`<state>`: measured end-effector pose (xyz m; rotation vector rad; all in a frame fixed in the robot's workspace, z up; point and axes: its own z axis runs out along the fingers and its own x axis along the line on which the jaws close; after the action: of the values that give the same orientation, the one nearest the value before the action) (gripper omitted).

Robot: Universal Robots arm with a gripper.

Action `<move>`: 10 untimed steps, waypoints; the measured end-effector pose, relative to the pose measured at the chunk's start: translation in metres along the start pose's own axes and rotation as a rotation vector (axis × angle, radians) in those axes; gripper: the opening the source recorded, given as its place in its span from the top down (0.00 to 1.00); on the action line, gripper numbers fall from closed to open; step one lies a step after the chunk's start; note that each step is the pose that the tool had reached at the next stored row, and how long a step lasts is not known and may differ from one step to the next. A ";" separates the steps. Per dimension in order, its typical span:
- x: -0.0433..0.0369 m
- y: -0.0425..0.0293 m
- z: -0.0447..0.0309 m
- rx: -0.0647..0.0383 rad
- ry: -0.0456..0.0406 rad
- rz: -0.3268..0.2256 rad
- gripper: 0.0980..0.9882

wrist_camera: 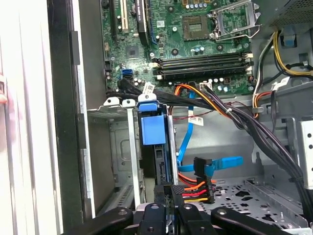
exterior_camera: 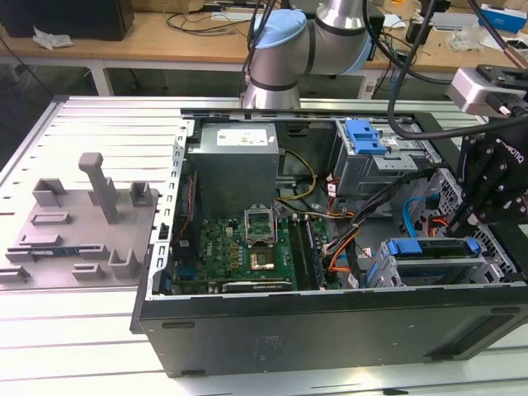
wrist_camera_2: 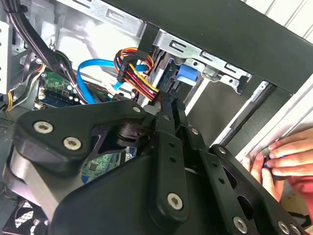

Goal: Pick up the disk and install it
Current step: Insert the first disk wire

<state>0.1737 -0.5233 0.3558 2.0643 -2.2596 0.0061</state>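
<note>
Black gripper [wrist_camera: 168,192] links are filling the near edge of the first wrist view, and the two fingers are lying nearly closed with a narrow gap between them and something most likely caught there. Their tips are sitting right at the near edge of the disk [wrist_camera: 152,128]; whether they are actually touching it I cannot tell. The disk is standing edge-on inside the metal drive cage [wrist_camera: 111,147], its bright blue bracket facing the motherboard [wrist_camera: 195,34] farther off. Just beside the gripper, a bundle of red, orange and yellow wires [wrist_camera: 198,188] is ending in a black plug, with a light blue cable [wrist_camera: 220,164] curving next to it.

In the exterior view the disk [exterior_camera: 435,247] is lying in the cage at the near corner of the open computer case [exterior_camera: 330,330], toward the exterior view's right. A person's hand [wrist_camera_2: 281,159] is resting outside the case wall in the second wrist view.
</note>
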 end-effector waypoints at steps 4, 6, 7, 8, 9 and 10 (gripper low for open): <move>-0.0003 0.0000 0.0000 0.003 -0.0023 -0.019 0.93; -0.0003 0.0000 0.0000 0.005 -0.0095 -0.027 0.93; -0.0003 0.0000 0.0001 0.005 -0.0180 -0.032 0.93; -0.0003 0.0000 0.0001 0.005 -0.0235 -0.035 0.93; -0.0002 0.0000 0.0002 0.005 -0.0275 -0.038 0.93; -0.0002 0.0000 0.0002 0.005 -0.0282 -0.039 0.93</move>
<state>0.1738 -0.5232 0.3556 2.1233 -2.2374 -0.0200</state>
